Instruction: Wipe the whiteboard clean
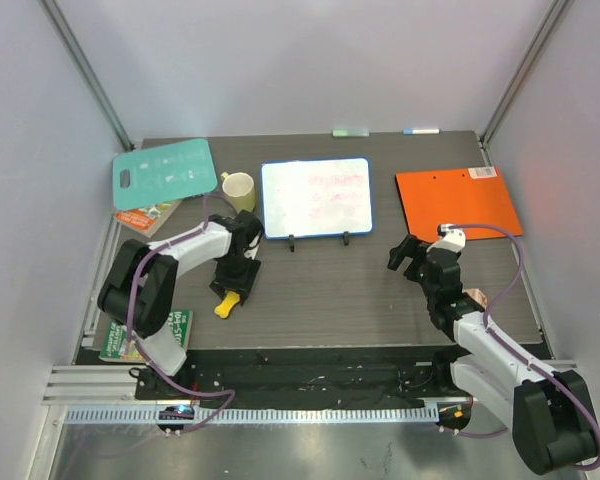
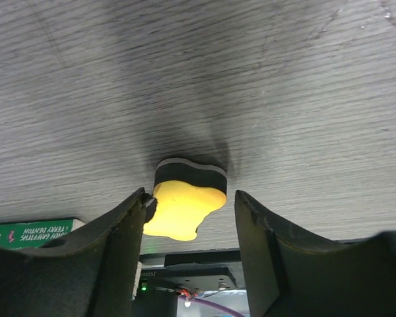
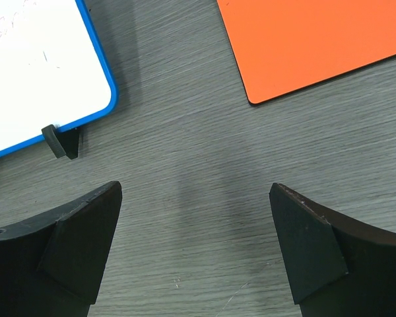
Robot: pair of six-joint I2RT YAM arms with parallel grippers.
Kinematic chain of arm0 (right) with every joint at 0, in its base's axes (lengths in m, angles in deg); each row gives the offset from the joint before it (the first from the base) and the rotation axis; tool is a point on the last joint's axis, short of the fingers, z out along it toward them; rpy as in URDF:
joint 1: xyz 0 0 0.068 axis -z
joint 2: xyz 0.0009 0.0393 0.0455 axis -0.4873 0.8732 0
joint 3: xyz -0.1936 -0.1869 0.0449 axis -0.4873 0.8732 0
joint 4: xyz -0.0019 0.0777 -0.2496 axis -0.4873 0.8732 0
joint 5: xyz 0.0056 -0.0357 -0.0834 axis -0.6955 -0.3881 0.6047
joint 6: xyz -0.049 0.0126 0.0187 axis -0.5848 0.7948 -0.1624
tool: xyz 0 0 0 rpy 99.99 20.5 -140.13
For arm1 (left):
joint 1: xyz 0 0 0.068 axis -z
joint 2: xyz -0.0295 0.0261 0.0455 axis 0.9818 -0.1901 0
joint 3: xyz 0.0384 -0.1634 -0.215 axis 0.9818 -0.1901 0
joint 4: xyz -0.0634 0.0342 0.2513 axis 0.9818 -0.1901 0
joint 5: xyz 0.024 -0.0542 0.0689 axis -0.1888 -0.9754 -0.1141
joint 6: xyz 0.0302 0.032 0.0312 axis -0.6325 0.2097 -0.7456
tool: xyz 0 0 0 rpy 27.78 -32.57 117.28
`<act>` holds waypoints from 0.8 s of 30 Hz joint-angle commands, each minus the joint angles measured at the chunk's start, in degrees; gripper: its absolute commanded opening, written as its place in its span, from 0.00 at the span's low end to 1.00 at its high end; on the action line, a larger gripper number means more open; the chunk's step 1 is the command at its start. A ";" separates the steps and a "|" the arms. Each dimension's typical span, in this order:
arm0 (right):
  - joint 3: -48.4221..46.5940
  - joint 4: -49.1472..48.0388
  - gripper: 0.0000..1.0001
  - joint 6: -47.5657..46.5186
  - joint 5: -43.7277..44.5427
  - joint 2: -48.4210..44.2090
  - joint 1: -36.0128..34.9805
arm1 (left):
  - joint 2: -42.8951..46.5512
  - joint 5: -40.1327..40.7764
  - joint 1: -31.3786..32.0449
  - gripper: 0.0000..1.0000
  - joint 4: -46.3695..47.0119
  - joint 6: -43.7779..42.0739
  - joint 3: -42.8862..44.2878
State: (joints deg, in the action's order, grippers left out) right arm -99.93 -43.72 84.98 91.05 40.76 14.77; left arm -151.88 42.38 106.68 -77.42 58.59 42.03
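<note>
Arms stand at the near edge of the counter (image 1: 340, 290), a dark slab with walls close on the left, right and far sides. At far centre sits the whiteboard (image 1: 316, 197), propped on two small black feet, with faint red writing on it. It looks light, stiff and slick, so wiping pressure would likely shove or tip it; its blue frame is the place to steady it. An orange folder (image 1: 458, 200) lies well apart to the right, a teal cutting board (image 1: 165, 172) far left, and a mug (image 1: 239, 190) just beside the whiteboard's left edge. The near side is open for strokes. The right hand (image 3: 196, 191) hovers spread wide and empty. The left hand (image 2: 191, 195) straddles the small yellow eraser (image 1: 227, 303), one finger touching it and the other apart: no grip yet.
</note>
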 commanded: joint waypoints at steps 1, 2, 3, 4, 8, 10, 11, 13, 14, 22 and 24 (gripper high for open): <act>-1.16 -1.96 1.00 -0.73 0.01 0.08 -0.11 | -1.01 2.58 -0.13 0.54 -1.76 1.07 2.08; -1.16 -1.88 1.00 -0.64 0.10 -0.01 -0.20 | -1.79 2.50 -0.22 0.53 -2.02 1.25 2.17; -1.16 -1.88 1.00 -0.64 0.10 -0.09 -0.20 | -2.50 2.67 -0.22 0.49 -2.02 1.34 2.43; -1.08 -1.88 1.00 -0.64 0.10 -0.18 -0.11 | -2.94 2.85 -0.22 0.48 -2.28 1.34 2.61; -1.08 -1.88 1.00 -0.64 0.10 -0.18 -0.20 | -4.96 3.29 -0.48 0.42 -2.90 1.78 3.05; -1.16 -1.88 1.00 -0.73 -0.07 -0.10 -0.20 | -4.70 3.29 -0.57 0.38 -2.81 1.69 3.05; -1.16 -1.88 1.00 -0.73 -0.07 -0.09 -0.11 | -4.44 3.12 -0.65 0.30 -2.73 1.69 2.96; -1.25 -1.79 1.00 -0.82 -0.25 0.08 -0.11 | -3.30 3.02 -0.74 0.16 -2.29 1.78 2.87; -1.34 -1.79 1.00 -0.73 -0.34 0.08 -0.11 | -3.12 3.37 -0.83 0.06 -2.29 1.78 2.78; -1.87 -1.70 1.00 -0.73 -0.69 1.40 -0.11 | 2.14 3.55 -0.83 0.00 -0.97 3.18 4.10; -2.04 -1.70 1.00 -0.73 -0.69 1.75 -0.11 | 3.03 2.86 -0.83 0.00 -0.01 4.84 5.77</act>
State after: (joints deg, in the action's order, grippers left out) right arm -99.95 -43.70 84.85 90.86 41.94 14.77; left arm -153.63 45.22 106.24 -79.39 60.78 44.50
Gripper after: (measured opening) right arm 0.996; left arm 0.407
